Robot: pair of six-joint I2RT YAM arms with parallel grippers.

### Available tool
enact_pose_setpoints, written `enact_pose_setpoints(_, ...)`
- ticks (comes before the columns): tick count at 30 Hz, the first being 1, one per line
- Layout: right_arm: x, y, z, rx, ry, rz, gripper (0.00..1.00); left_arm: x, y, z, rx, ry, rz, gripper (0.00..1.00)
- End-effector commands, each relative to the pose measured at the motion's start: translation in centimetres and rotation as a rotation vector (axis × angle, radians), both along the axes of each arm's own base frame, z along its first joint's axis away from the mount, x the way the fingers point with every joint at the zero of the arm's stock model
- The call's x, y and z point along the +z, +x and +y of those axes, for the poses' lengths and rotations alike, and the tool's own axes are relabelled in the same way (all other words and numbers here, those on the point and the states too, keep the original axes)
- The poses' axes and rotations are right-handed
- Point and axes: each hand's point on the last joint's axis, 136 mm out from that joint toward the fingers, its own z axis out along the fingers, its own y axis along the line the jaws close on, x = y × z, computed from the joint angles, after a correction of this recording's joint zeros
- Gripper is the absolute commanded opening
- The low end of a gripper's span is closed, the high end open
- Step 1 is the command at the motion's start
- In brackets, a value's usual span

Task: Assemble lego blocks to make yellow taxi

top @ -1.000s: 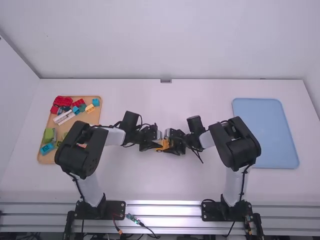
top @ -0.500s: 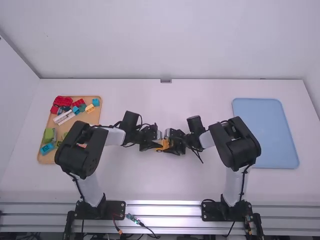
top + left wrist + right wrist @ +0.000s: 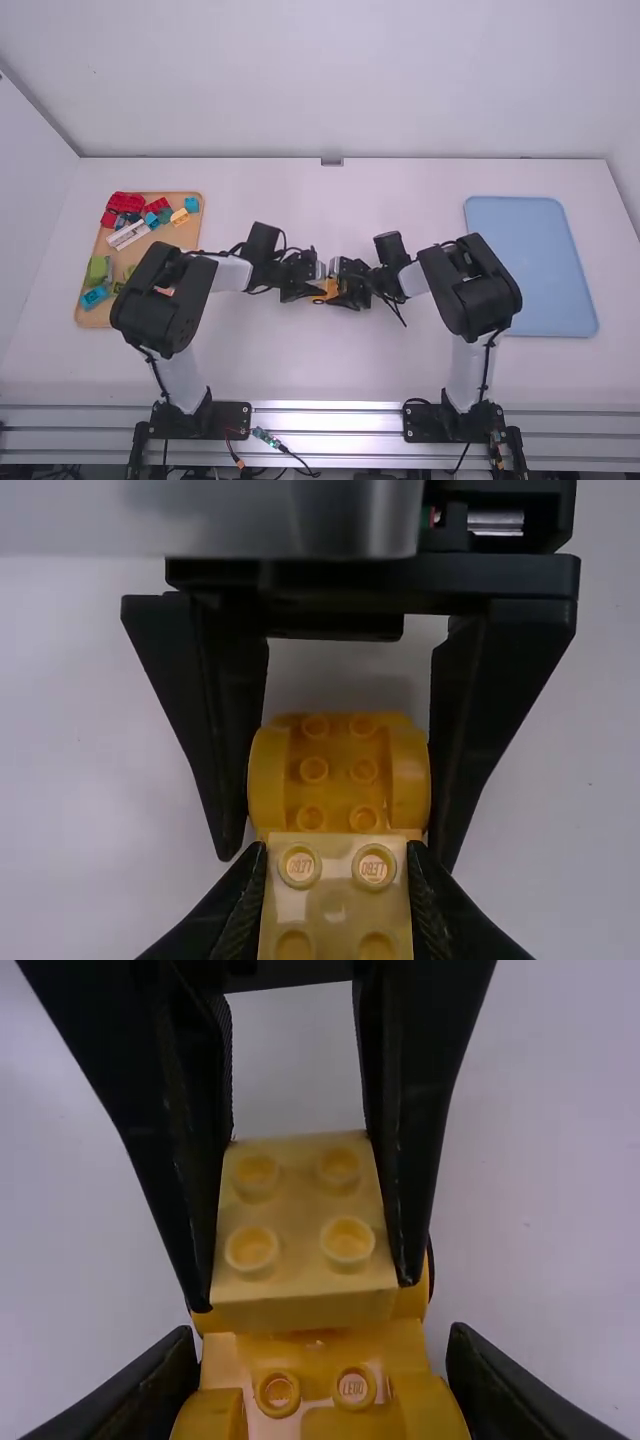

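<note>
In the high view, my left gripper (image 3: 310, 290) and my right gripper (image 3: 345, 292) face each other low at the table's middle, an orange-yellow taxi piece (image 3: 330, 289) between them. My left gripper (image 3: 337, 855) is shut on a pale yellow two-by-two brick (image 3: 336, 915) in the left wrist view; beyond it is the studded, orange-yellow piece (image 3: 338, 780) with rounded sides. In the right wrist view, my right gripper (image 3: 322, 1345) is shut on that orange-yellow piece (image 3: 315, 1360). The pale brick (image 3: 300, 1230) lies against its top; whether their studs are joined I cannot tell.
A wooden tray (image 3: 185, 238) at the left holds red, blue, green, white and yellow bricks, partly behind the left arm. A light-blue tray (image 3: 530, 262) lies at the right, its near left part behind the right arm.
</note>
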Motion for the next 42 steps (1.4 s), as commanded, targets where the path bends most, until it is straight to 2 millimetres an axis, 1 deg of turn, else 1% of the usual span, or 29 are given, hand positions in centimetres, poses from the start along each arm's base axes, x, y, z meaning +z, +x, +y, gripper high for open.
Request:
enact_pose_setpoints(1,-1.2,-0.4,-0.5,-0.023,-0.039,0.038,0.56,0.1,0.0,-0.6,-0.013,-0.008,0.003,0.02)
enact_pose_setpoints(3,-1.2,-0.4,-0.5,-0.022,-0.039,0.038,0.56,0.1,0.0,-0.6,-0.014,-0.006,0.002,0.11)
enact_pose_setpoints(4,-1.2,-0.4,-0.4,-0.022,-0.040,0.039,0.56,0.1,0.0,-0.6,-0.014,-0.006,0.002,0.12)
enact_pose_setpoints(5,-1.2,-0.4,-0.5,-0.024,-0.040,0.041,0.56,0.1,0.0,-0.6,-0.014,-0.006,0.003,0.17)
enact_pose_setpoints(6,-1.2,-0.4,-0.5,-0.028,-0.040,0.045,0.56,0.1,0.0,-0.6,-0.015,-0.008,0.004,0.28)
enact_pose_setpoints(7,-1.2,-0.4,-0.5,-0.027,-0.039,0.045,0.56,0.1,0.0,-0.6,-0.015,-0.008,0.003,0.33)
enact_pose_setpoints(8,-1.2,-0.4,-0.5,-0.028,-0.040,0.045,0.56,0.1,0.0,-0.6,-0.014,-0.007,0.003,0.37)
enact_pose_setpoints(10,-1.2,-0.4,-0.5,-0.027,-0.040,0.045,0.57,0.1,0.0,-0.6,-0.014,-0.006,0.002,0.37)
enact_pose_setpoints(11,-1.2,-0.4,-0.5,-0.028,-0.039,0.045,0.56,0.1,0.0,-0.6,-0.014,-0.006,0.002,0.39)
enact_pose_setpoints(13,-1.2,-0.4,-0.5,-0.028,-0.040,0.045,0.57,0.1,0.0,-0.6,-0.014,-0.006,0.002,0.46)
enact_pose_setpoints(14,-1.2,-0.4,-0.5,-0.027,-0.039,0.045,0.57,0.1,0.0,-0.6,-0.014,-0.006,0.002,0.53)
enact_pose_setpoints(15,-1.2,-0.4,-0.5,-0.028,-0.039,0.044,0.57,0.1,0.0,-0.6,-0.014,-0.006,0.002,0.57)
enact_pose_setpoints(17,-1.2,-0.4,-0.5,-0.028,-0.040,0.045,0.56,0.2,0.0,-0.7,-0.016,-0.011,0.000,0.61)
enact_pose_setpoints(19,-1.2,-0.4,-0.5,-0.028,-0.040,0.045,0.57,0.6,0.5,-0.5,-0.007,-0.019,-0.015,0.61)
enact_pose_setpoints(24,-1.2,-0.3,-0.5,-0.029,-0.042,0.044,0.57,3.2,0.2,-0.1,-0.025,-0.103,-0.014,0.62)
enact_pose_setpoints(27,-1.2,-0.3,-0.5,-0.029,-0.042,0.044,0.57,4.2,0.5,0.7,-0.013,-0.138,-0.011,0.57)
enact_pose_setpoints(28,-1.2,-0.3,-0.5,-0.029,-0.042,0.044,0.57,4.4,0.6,0.9,-0.010,-0.150,-0.006,0.45)
enact_pose_setpoints(30,-1.2,-0.3,-0.5,-0.029,-0.042,0.044,0.56,4.7,0.5,1.2,-0.012,-0.176,0.007,0.02)
enact_pose_setpoints(31,-1.2,-0.3,-0.5,-0.029,-0.042,0.044,0.57,4.8,0.4,1.2,-0.015,-0.181,0.009,0.04)
enact_pose_setpoints(33,-1.2,-0.3,-0.5,-0.029,-0.042,0.044,0.56,4.8,0.3,1.2,-0.019,-0.190,0.011,0.02)
enact_pose_setpoints(35,-1.2,-0.4,-0.5,-0.029,-0.041,0.044,0.56,4.5,0.1,1.0,-0.021,-0.178,0.004,0.02)
enact_pose_setpoints(40,-1.2,-0.3,-0.5,-0.029,-0.042,0.044,0.57,3.1,-0.9,0.1,-0.034,-0.126,-0.010,0.02)
enact_pose_setpoints(42,-1.2,-0.3,-0.5,-0.029,-0.042,0.043,0.56,2.4,-0.8,0.2,-0.017,-0.095,-0.011,0.02)
